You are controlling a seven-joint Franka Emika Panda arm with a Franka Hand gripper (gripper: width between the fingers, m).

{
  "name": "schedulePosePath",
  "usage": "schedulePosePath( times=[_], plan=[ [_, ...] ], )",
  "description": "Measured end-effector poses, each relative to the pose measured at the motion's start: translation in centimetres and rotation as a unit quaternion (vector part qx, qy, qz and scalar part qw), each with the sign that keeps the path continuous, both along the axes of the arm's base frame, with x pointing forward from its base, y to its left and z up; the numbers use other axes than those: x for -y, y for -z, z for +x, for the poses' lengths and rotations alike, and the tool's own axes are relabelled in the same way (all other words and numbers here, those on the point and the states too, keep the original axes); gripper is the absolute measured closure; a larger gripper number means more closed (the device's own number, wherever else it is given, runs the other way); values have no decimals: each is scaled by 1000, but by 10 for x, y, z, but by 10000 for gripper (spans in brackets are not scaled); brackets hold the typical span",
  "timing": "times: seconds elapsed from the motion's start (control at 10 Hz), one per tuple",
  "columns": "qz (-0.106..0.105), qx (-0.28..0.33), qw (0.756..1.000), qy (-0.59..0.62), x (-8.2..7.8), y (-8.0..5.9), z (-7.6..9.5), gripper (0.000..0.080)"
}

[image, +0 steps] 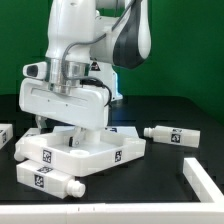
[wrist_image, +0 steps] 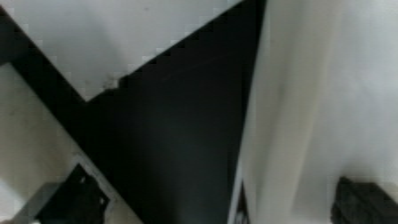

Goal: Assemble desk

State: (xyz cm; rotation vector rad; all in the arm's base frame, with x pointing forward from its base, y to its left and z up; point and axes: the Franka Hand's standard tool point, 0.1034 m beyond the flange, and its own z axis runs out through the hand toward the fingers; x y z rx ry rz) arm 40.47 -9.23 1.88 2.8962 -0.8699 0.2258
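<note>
The white desk panel lies flat on the black table, with tags on its rim. My gripper hangs low over the panel's left part, its fingertips mostly hidden by the hand. In the wrist view the gripper is open, and its dark fingers sit far apart at the frame's edges. A white edge of a desk part runs close by one finger; I cannot tell which part it is. One leg lies in front of the panel, one to the exterior view's right, and one at the left edge.
A white angled bar lies at the exterior view's lower right. A green backdrop stands behind the black table. The robot's bulky arm hides the middle back of the scene.
</note>
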Motion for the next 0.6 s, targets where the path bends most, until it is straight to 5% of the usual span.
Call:
schedulePosePath(
  times=[0.2,0.3,0.4,0.5,0.6],
  plan=[
    [0,0,1000,0,0,0,0,421],
    [0,-1,1000,0,0,0,0,421],
    [0,-1,1000,0,0,0,0,612],
    [6,-2,1000,13,-5,0,0,612],
    [33,-10,999,40,-27,-5,4,750]
  ],
)
